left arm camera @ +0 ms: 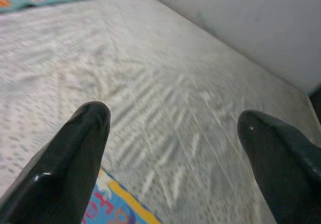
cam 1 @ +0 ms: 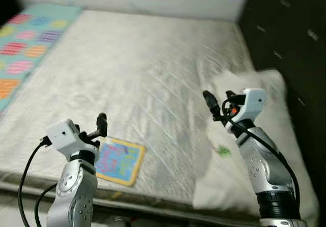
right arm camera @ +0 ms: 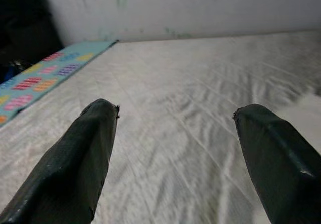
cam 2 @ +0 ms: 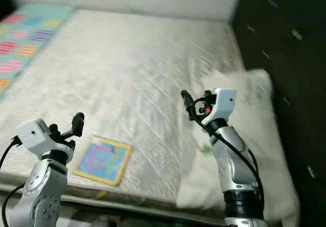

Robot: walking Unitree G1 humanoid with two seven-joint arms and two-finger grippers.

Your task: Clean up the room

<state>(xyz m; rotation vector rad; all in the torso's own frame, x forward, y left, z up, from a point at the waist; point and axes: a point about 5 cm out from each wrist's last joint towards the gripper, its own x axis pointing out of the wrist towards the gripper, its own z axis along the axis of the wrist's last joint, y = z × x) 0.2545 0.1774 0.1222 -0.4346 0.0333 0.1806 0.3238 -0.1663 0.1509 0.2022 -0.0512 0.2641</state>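
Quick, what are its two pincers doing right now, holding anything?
Left pincer: open, holding nothing, above the colourful book.
Right pincer: open, holding nothing, over the bed.

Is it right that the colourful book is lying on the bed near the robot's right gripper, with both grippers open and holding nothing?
Not quite. The colourful book lies on the bed near the left gripper, not the right gripper, as the left eye view shows. The rest holds: both grippers are open and holding nothing.

Pale bed [cam 1: 153,59]; colourful book [cam 1: 118,161] flat near front edge, white pillow [cam 1: 254,135] along right edge, patterned blanket [cam 1: 25,49] at far-left corner.
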